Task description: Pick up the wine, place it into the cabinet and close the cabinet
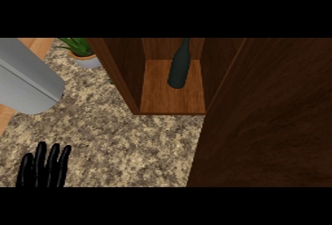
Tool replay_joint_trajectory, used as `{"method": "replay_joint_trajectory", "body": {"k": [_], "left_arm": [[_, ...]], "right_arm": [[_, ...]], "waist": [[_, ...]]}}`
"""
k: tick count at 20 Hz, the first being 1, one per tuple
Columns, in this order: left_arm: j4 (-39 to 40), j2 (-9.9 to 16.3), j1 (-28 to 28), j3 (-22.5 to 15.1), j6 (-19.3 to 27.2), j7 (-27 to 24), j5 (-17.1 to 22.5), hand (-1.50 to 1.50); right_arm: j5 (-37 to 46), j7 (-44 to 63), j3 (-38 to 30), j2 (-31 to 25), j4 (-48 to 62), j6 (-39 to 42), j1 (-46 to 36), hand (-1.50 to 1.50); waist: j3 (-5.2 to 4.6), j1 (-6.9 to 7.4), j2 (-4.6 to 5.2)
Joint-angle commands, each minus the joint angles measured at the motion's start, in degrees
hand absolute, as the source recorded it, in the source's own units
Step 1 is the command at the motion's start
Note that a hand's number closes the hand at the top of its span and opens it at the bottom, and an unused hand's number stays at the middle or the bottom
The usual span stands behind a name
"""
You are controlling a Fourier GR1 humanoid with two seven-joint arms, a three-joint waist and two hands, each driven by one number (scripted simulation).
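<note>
The dark wine bottle [179, 66] stands upright on the shelf inside the brown wooden cabinet [126, 74], whose door [272, 118] hangs open at right.

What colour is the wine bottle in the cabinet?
Dark green, nearly black; the wine bottle shows in the head view.

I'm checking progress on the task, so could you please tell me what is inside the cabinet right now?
The wine bottle stands on the cabinet floor, toward the back. The open door covers everything to the right, so that side cannot be seen.
</note>
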Motion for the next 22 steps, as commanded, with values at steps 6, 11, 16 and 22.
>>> {"method": "replay_joint_trajectory", "body": {"k": [6,11,16,22], "left_arm": [[-0.5,4.2,3.4,11.7,-7.4,1.1,7.6,-1.50],[1.5,7.8,6.7,20.0,-13.5,1.3,12.4,-1.50],[-0.8,11.1,9.4,26.7,-17.5,3.0,16.0,-1.50],[-0.4,10.8,8.1,27.0,-17.9,5.4,16.1,-1.50]], "right_arm": [[4.7,5.0,19.4,2.2,-9.2,-1.3,0.4,1.50],[10.0,2.4,27.5,2.3,-8.6,-5.1,0.3,1.50],[16.3,3.2,37.6,2.3,-5.8,-18.9,-6.0,1.50],[21.6,3.0,41.4,2.2,-3.3,-26.4,-13.0,1.50]], "waist": [[-0.07,-0.22,-0.08],[-0.07,-0.58,-0.29],[-0.13,0.06,-0.44],[-0.13,-0.31,-0.38]]}}
